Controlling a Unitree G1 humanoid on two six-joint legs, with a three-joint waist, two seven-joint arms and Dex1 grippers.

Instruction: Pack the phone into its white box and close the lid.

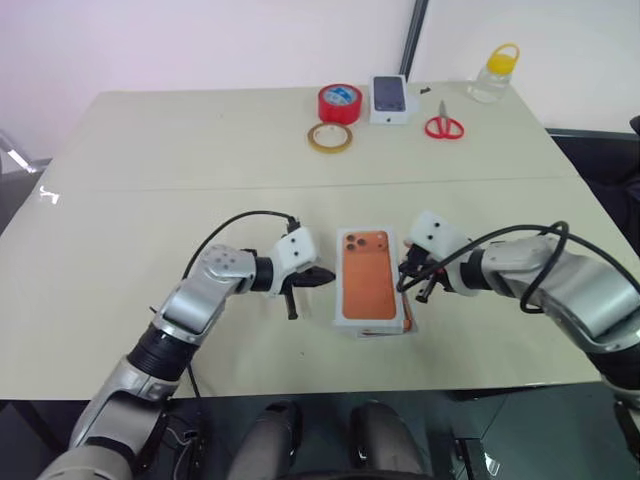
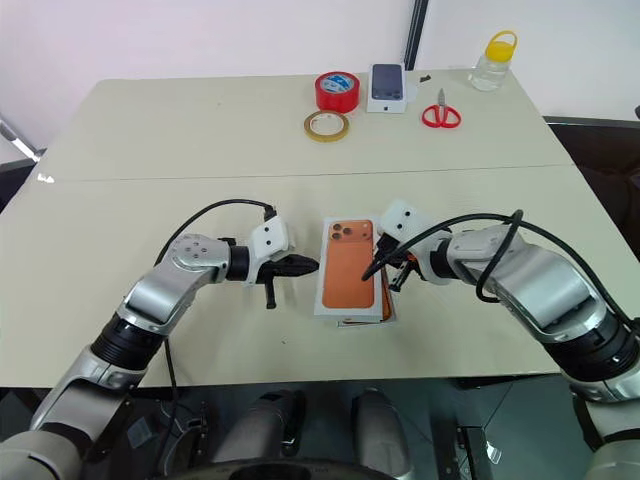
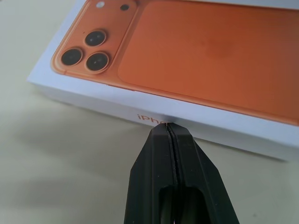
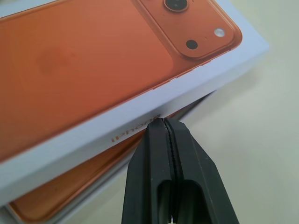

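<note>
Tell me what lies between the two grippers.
The lid, resting askew over the white box, lies between the left gripper and right gripper, per the left eye view.

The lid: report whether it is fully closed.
Not fully closed: the lid sits askew, leaving the orange phone exposed beneath one side.

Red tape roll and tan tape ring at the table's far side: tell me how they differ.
The red tape roll is thicker and stands taller; the tan tape ring is thin and low. The red one is opaque and bright, the tan one pale. The red roll lies farther from the robot. Both lie flat, close together.
</note>
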